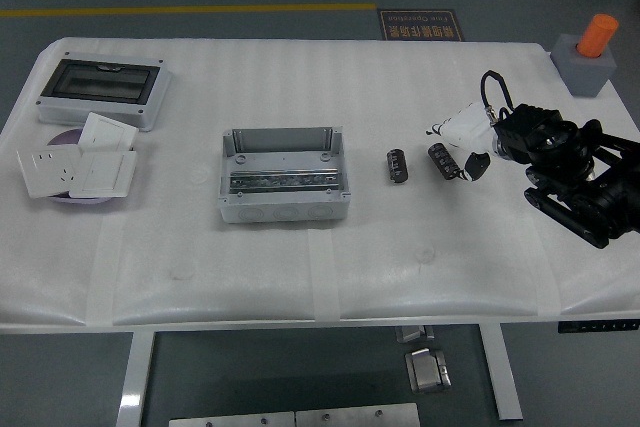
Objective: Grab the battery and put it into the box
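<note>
While beside 2 batteries (420,164), right hand (478,162), box (284,178) apart

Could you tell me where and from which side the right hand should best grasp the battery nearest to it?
Grip that battery across its round mid-body, coming from above and the right. It lies on its side, tilted, with bare table around it, and the right hand is already just beside it. A second battery lies apart, leftward.

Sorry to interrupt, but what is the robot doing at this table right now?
The robot's right hand reaches in from the right, next to the nearer of two batteries lying on the white table; whether it grips it yet is unclear. The other battery lies just left of that one. The open grey box at the centre holds no battery. The left arm is out of view.
</note>
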### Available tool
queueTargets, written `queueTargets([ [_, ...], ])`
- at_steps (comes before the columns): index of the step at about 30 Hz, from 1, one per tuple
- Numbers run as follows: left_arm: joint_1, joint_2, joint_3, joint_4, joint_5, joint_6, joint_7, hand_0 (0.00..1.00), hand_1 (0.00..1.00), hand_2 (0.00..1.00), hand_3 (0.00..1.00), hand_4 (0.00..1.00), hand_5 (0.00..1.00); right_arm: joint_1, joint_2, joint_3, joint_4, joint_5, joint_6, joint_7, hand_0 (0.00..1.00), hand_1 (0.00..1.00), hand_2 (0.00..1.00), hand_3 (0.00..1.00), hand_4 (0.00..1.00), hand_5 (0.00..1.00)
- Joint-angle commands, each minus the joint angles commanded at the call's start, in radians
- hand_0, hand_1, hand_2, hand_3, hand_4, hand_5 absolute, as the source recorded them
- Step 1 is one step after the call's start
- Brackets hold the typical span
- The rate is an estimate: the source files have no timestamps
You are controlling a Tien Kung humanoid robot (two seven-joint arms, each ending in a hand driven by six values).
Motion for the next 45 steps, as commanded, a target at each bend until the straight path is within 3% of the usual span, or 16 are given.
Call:
queueTargets([
  [26,0.003,-0.001,0.013,0.000,-0.015,0.006,-0.014,0.564,0.643,0.464,0.537,0.525,0.320,-0.020,0.010,0.009,-0.007,0.011,-0.012,0.006,0.765,0.677,0.787,0.890,0.680,0.275],
  [27,0.003,-0.001,0.014,0.000,-0.016,0.006,-0.015,0.564,0.642,0.464,0.537,0.524,0.321,-0.021,0.010,0.009,-0.007,0.011,-0.013,0.006,0.761,0.670,0.754,0.818,0.641,0.266],
  [32,0.004,-0.001,0.014,0.000,-0.017,0.009,-0.019,0.564,0.642,0.464,0.537,0.524,0.321,-0.022,0.010,0.008,-0.005,0.015,-0.018,0.004,0.761,0.670,0.754,0.818,0.641,0.266],
  [33,0.004,-0.001,0.014,0.000,-0.017,0.010,-0.021,0.564,0.642,0.464,0.538,0.519,0.323,-0.022,0.010,0.006,-0.005,0.017,-0.021,0.003,0.755,0.661,0.673,0.720,0.573,0.265],
  [38,0.002,-0.001,0.012,0.000,-0.016,0.013,-0.024,0.564,0.642,0.464,0.538,0.519,0.323,-0.021,0.007,-0.001,-0.006,0.029,-0.036,-0.003,0.755,0.661,0.673,0.720,0.573,0.265],
  [39,0.002,-0.001,0.012,0.000,-0.016,0.014,-0.026,0.564,0.642,0.462,0.538,0.519,0.326,-0.021,0.006,-0.003,-0.008,0.032,-0.040,-0.004,0.753,0.655,0.658,0.694,0.457,0.222],
  [44,0.003,-0.003,0.013,0.000,-0.020,0.019,-0.032,0.564,0.642,0.462,0.538,0.519,0.326,-0.022,-0.003,-0.026,-0.009,0.070,-0.076,-0.018,0.753,0.655,0.658,0.694,0.457,0.222],
  [45,0.004,-0.003,0.012,0.000,-0.019,0.020,-0.032,0.560,0.641,0.462,0.540,0.516,0.327,-0.022,-0.007,-0.039,-0.008,0.089,-0.094,-0.026,0.742,0.642,0.652,0.687,0.346,0.163],
])
